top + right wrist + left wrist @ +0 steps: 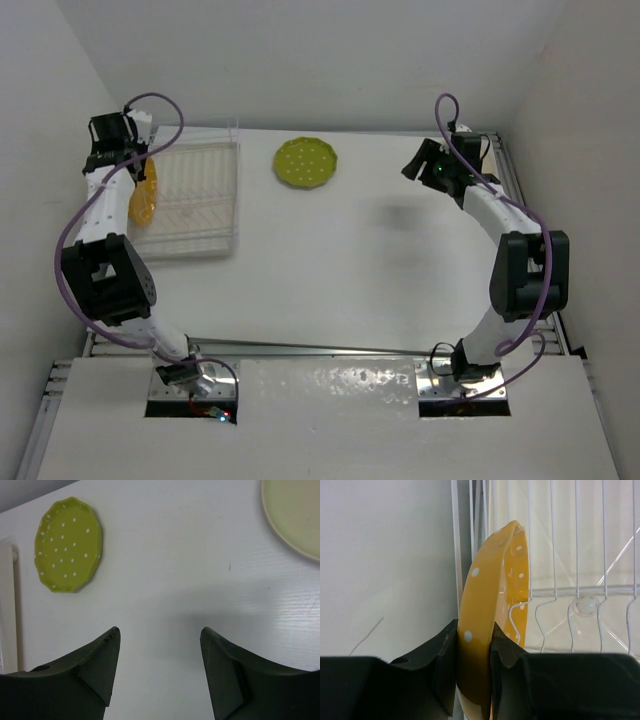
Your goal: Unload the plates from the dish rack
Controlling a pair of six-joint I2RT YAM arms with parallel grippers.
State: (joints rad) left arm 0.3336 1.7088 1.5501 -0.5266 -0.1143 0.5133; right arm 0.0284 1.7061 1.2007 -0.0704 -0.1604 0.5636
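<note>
Far left, the left claw (475,655) is clenched on one orange-yellow dotted plate (485,580), which stands on edge. Just right of that claw lies the one dish rack (200,215), the plate at its left rim. One lime green plate (306,163) lies flat on the worktop (350,270), ahead-left of the right claw (160,665). That claw hangs released, fingers apart. One cream plate (295,515) lies ahead-right. Three plates counted.
</note>
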